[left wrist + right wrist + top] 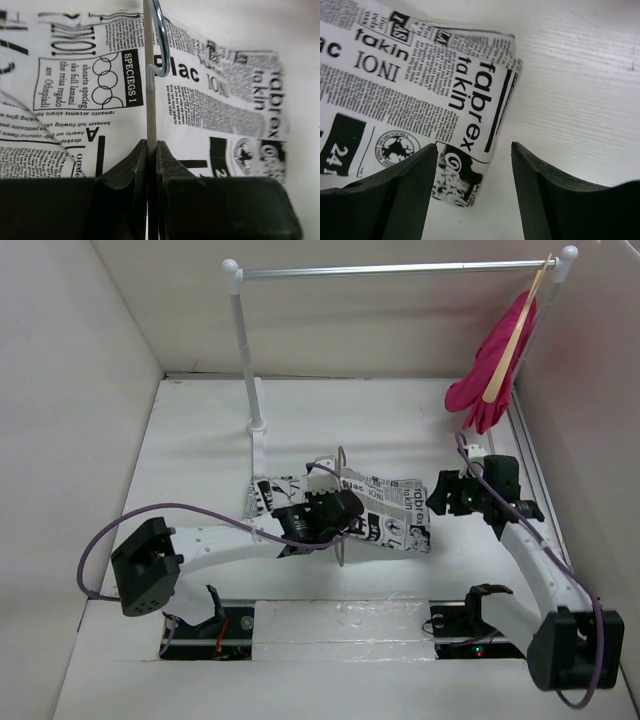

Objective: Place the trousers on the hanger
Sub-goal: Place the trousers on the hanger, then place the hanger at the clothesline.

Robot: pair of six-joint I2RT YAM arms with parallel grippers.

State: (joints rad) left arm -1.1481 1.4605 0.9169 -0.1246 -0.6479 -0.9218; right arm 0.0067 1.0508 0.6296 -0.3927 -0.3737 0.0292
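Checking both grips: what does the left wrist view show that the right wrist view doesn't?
Only left wrist: the left pincer shut on the hanger, its hook seen against the trousers. Only right wrist: the right pincer open above the trousers' corner, with bare table beside it. Both: the newspaper-print trousers.

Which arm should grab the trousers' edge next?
Probably right. The right gripper is open at the end of the trousers; the left gripper is shut on the hanger.

trousers [395, 85] print | right wrist: "fabrex", "takin", "IONI", "24" | left wrist: "SPECIEGS I", "takin", "IONI"
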